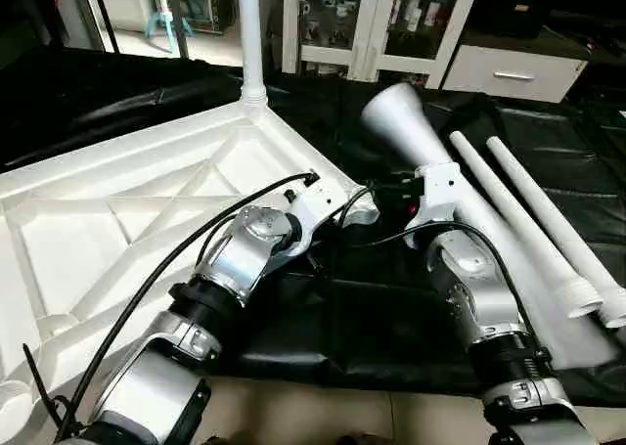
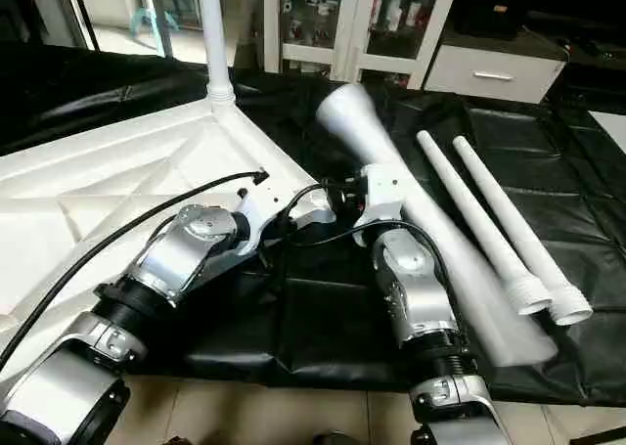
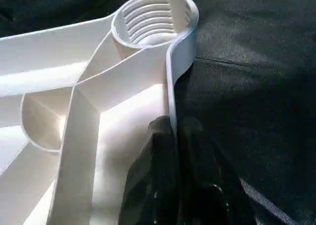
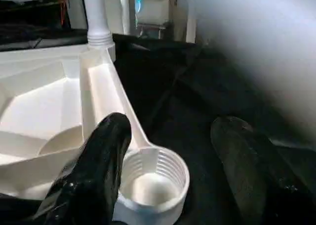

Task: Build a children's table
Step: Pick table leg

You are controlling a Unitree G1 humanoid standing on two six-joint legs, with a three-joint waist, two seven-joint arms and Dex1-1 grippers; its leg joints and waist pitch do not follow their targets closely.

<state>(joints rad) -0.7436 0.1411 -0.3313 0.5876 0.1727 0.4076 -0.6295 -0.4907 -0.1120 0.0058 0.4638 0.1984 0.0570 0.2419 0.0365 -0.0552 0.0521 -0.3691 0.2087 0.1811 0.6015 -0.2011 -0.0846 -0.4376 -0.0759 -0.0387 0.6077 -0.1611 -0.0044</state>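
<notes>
The children's table top (image 1: pixel 117 220) lies upside down on the black mat, ribbed underside up. One white leg (image 1: pixel 251 34) stands upright in its far corner socket. My left gripper (image 3: pixel 173 131) is shut on the top's side wall, just short of the near-right corner socket (image 3: pixel 153 17). My right gripper (image 4: pixel 173 131) is open right over that threaded socket (image 4: pixel 153 180), one finger (image 4: pixel 106 151) beside the wall and the other out over the mat. A third white leg (image 1: pixel 509 259) is moving, slanted along my right forearm, its wide end pointing away from me.
Two more white legs (image 1: pixel 533 220) lie side by side on the mat at the right, their threaded ends toward me. A white glass-door cabinet (image 1: pixel 381 20) and a drawer unit (image 1: pixel 514 71) stand behind the mat. Pale floor (image 1: pixel 342 421) shows at the mat's near edge.
</notes>
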